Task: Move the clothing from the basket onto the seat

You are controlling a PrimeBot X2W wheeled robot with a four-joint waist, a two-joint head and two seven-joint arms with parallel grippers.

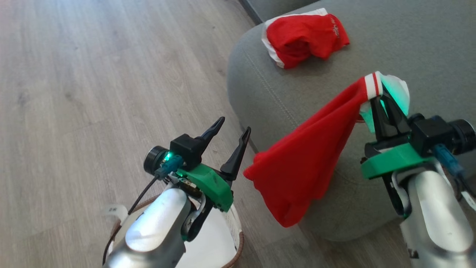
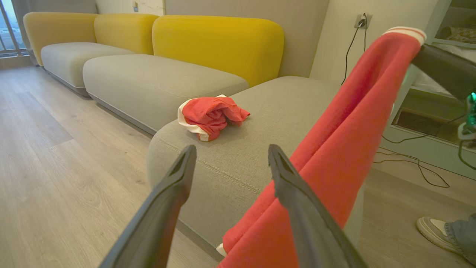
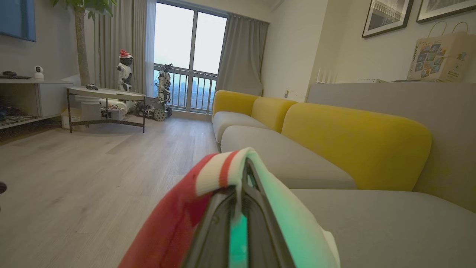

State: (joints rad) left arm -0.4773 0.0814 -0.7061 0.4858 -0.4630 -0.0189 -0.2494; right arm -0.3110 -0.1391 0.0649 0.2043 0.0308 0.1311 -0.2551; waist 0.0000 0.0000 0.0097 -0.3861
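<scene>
The clothing (image 1: 301, 171) is bright red with a white-and-red striped band, the seat (image 1: 409, 48) grey-green, the basket (image 1: 215, 242) white with brown rim, the sofa backs (image 2: 219, 44) yellow.

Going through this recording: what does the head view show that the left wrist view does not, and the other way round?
Head view: the basket, partly hidden by the left forearm, and the right hand seen whole, shut on the striped band of the hanging red garment.
Left wrist view: yellow backrests, a wall socket, a person's shoe.
Both: the open left hand, that hanging garment, and the crumpled red garment lying on the seat.
</scene>
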